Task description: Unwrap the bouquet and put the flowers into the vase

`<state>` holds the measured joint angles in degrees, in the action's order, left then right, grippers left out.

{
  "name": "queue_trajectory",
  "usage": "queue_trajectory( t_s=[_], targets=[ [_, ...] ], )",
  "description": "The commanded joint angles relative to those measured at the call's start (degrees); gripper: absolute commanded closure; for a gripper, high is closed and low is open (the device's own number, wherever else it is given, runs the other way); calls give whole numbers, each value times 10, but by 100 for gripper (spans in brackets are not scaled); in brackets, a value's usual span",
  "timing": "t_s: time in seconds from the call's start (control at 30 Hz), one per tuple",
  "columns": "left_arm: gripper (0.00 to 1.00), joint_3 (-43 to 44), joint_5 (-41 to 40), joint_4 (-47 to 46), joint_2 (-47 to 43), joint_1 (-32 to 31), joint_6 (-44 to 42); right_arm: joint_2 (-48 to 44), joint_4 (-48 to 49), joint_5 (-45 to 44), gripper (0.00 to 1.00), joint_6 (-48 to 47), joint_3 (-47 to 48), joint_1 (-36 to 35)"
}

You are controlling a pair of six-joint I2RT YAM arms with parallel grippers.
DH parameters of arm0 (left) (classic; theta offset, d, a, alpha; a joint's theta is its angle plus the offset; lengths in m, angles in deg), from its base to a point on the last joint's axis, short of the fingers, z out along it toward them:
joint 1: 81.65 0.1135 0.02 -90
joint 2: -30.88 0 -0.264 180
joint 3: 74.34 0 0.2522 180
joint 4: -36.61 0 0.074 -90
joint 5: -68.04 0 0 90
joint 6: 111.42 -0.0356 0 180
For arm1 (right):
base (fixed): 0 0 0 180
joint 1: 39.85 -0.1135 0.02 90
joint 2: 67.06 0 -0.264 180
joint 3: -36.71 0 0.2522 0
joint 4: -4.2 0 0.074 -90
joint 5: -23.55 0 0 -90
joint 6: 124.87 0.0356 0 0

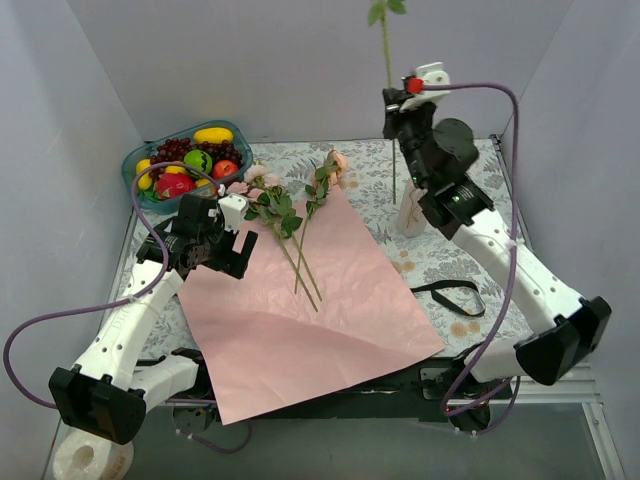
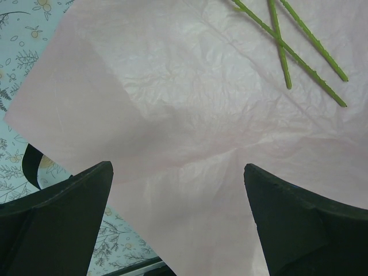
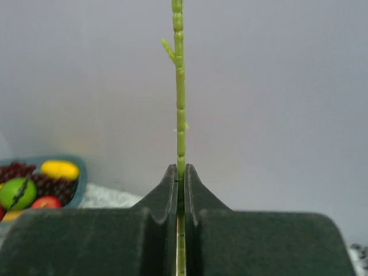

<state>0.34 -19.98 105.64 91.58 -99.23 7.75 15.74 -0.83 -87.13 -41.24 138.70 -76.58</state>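
Green and thin, the stem (image 3: 180, 103) stands almost straight up and down, pinched between the pressed-together fingers of the right gripper (image 3: 180, 172), with most of its length rising above them. From above, its lower end hangs beside the white vase (image 1: 412, 218) at the far right of the table. The vase sits just under that gripper and is partly hidden by the arm, so I cannot tell whether the tip is over the mouth. That is the relation that counts: the long axis already matches the neck, so the move looks like a small sideways correction, then straight down.

The left gripper (image 2: 177, 167) hovers over the pink paper (image 2: 172, 86) with fingers spread wide and nothing between them. The other flowers (image 1: 270, 205) lie flat just ahead of it, stems pointing toward the near edge — nearer to this arm.
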Motion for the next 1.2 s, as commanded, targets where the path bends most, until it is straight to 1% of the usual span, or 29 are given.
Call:
queue_trajectory(
  t_s=[0.0,0.07,0.27,0.43,0.53,0.6,0.87,1.07,1.1,1.17],
  targets=[
    [2,21,-5,-7,-2,0,-8,-59,285,-15,99,-94,-84,40],
    [2,21,-4,-8,0,0,-8,-63,299,-17,99,-109,-84,53],
    [2,17,2,-9,4,0,-15,-84,378,-10,99,-113,-147,101],
    [2,16,6,-11,5,0,-19,-92,488,4,99,-120,-209,123],
    [2,18,14,-7,3,0,-22,-83,536,-1,99,-144,-216,129],
    [2,20,25,-4,1,0,-24,-74,538,6,99,-147,-207,134],
    [2,23,18,-2,1,0,-34,-39,562,8,99,-145,-202,146],
    [2,16,20,-3,-5,0,-34,-34,596,0,99,-145,-255,149],
    [2,14,22,-2,-5,0,-35,-34,623,-7,99,-144,-268,149],
    [2,15,29,-1,-9,1,-35,-29,641,-28,99,-139,-295,149]
  ],
)
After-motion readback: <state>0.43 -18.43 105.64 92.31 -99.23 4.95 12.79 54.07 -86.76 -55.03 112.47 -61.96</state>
